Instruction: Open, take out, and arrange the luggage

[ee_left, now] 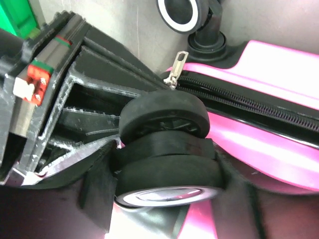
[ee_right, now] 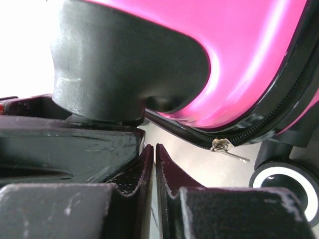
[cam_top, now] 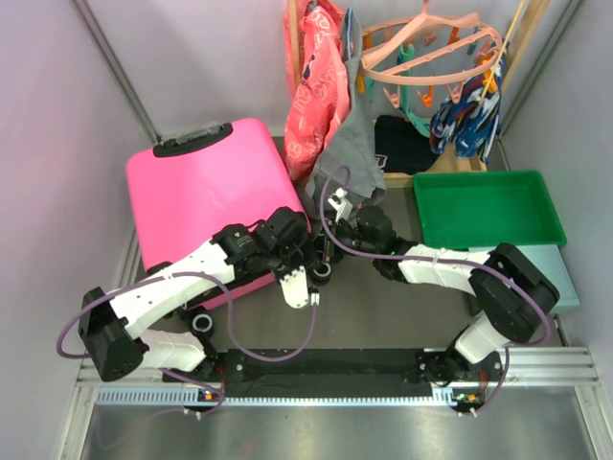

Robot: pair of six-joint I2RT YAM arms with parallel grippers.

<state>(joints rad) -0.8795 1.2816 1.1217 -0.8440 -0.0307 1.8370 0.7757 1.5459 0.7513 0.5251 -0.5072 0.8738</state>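
Note:
The hot-pink luggage [cam_top: 206, 192] lies flat at the left, closed, with its black handle at the far edge. My left gripper [cam_top: 309, 280] is at its near right corner, and a black caster wheel [ee_left: 167, 167] sits between the fingers [ee_left: 94, 186], which press on both sides. The silver zipper pull [ee_left: 178, 67] hangs on the black zipper just past that wheel. My right gripper [ee_right: 151, 148] is shut and empty beside the same corner [cam_top: 324, 254]. The zipper pull [ee_right: 222, 146] lies to the right of its tips.
A green tray [cam_top: 488, 209] stands at the right with a pale teal flat box [cam_top: 551, 268] by its near edge. Clothes [cam_top: 321, 86] and a peg hanger [cam_top: 431, 48] hang at the back. Another caster [cam_top: 203, 323] sits near the left arm's base.

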